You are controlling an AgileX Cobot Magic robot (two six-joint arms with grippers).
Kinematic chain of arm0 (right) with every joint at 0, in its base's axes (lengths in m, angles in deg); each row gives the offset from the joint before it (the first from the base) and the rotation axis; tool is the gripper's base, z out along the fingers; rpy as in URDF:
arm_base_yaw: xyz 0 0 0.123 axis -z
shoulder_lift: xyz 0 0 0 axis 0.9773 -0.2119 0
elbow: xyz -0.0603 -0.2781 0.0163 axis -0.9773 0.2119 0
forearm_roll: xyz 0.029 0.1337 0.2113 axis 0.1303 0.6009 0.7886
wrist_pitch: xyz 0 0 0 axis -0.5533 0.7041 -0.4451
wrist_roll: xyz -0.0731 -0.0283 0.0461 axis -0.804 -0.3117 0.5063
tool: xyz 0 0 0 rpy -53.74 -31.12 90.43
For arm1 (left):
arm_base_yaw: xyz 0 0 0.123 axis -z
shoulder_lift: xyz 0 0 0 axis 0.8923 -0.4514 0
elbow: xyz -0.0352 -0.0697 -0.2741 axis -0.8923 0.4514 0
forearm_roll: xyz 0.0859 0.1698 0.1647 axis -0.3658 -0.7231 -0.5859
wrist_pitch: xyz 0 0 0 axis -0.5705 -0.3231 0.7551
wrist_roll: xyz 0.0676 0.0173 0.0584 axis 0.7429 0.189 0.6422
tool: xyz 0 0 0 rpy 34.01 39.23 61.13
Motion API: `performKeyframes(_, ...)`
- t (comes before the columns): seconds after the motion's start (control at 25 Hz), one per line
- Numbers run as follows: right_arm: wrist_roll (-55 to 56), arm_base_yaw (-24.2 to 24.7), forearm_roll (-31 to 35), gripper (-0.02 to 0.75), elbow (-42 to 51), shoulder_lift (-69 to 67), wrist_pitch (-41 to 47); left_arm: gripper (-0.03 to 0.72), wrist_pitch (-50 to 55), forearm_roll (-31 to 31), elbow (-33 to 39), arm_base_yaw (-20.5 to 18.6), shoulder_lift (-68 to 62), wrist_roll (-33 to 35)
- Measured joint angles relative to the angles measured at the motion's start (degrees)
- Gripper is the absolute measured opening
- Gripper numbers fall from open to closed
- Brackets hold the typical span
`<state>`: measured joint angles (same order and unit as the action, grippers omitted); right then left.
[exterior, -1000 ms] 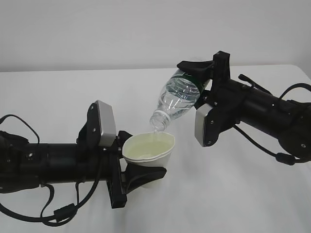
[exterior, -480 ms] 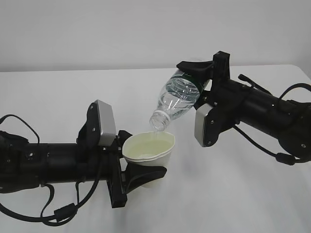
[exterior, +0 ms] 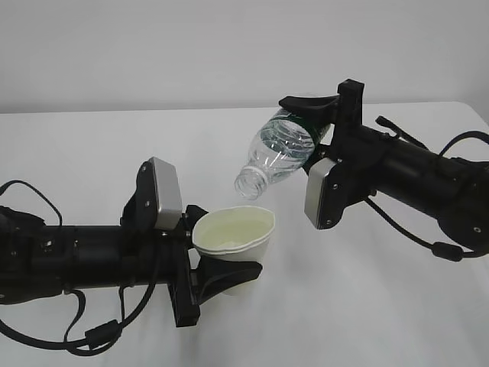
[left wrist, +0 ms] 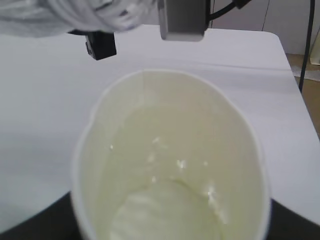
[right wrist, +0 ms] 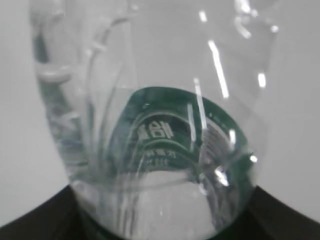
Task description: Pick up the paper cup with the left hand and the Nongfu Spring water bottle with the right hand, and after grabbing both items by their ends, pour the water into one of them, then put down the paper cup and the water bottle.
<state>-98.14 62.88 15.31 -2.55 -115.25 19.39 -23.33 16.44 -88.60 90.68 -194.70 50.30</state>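
My left gripper (exterior: 218, 269) is shut on the white paper cup (exterior: 236, 245), holding it upright above the table. The cup (left wrist: 170, 160) fills the left wrist view, with a little clear water (left wrist: 165, 210) at its bottom. My right gripper (exterior: 313, 126) is shut on the base end of the Nongfu Spring water bottle (exterior: 281, 153). The bottle is tilted, its open neck (exterior: 247, 183) pointing down-left, a little above and apart from the cup's rim. No stream shows between them. The bottle's clear body and green label (right wrist: 165, 135) fill the right wrist view.
The white table (exterior: 367, 306) lies under both arms, with a pale wall behind. Black cables (exterior: 428, 237) loop from the right arm, and others (exterior: 92, 336) hang below the left arm near the front edge.
The bottle has tipped back and risen slightly, so its neck has lifted away from the cup rim. The thin stream of water seen earlier has stopped. The left arm and cup stayed still.
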Motion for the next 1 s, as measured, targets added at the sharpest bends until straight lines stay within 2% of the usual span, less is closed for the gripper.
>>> performKeyframes(1.0, 15.43, 0.0, 3.45, 0.447, 1.3, 0.0, 0.0, 0.417, -0.1, 0.13, 0.0, 0.0, 0.0, 0.0)
